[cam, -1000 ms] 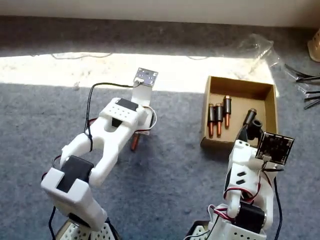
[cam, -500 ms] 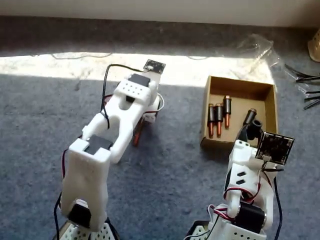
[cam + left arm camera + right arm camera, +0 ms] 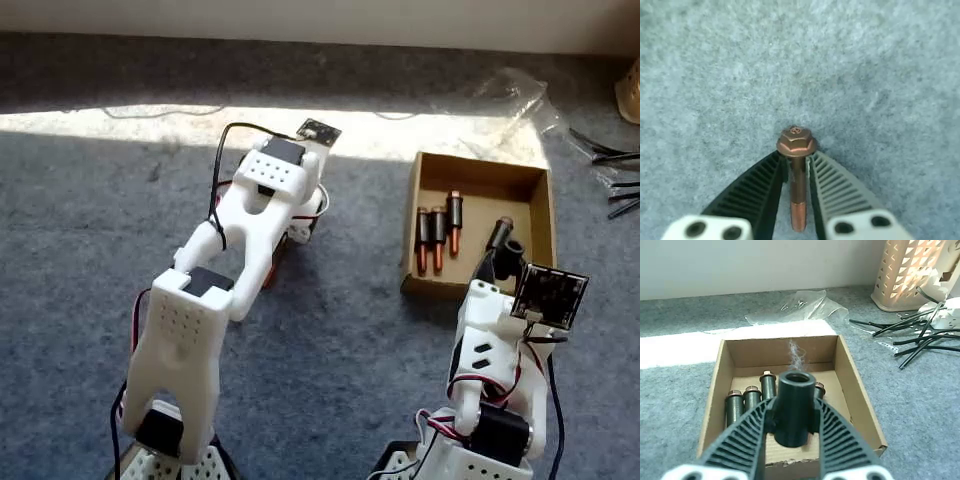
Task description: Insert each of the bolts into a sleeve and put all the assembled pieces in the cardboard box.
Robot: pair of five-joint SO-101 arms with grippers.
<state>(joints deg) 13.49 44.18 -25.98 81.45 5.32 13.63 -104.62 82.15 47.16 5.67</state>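
Left arm point(image 3: 250, 230) farther forward; coppery bolt point(image 3: 797, 182)

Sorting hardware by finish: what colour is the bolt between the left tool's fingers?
Copper-brown; the bolt shows best in the left wrist view.

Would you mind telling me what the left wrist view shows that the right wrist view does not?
Left wrist view, not the right: the left gripper closed on a copper bolt. Right wrist view, not the left: the right gripper holding a black sleeve near the cardboard box with assembled pieces inside, plus a plastic bag. Shared: grey carpet.
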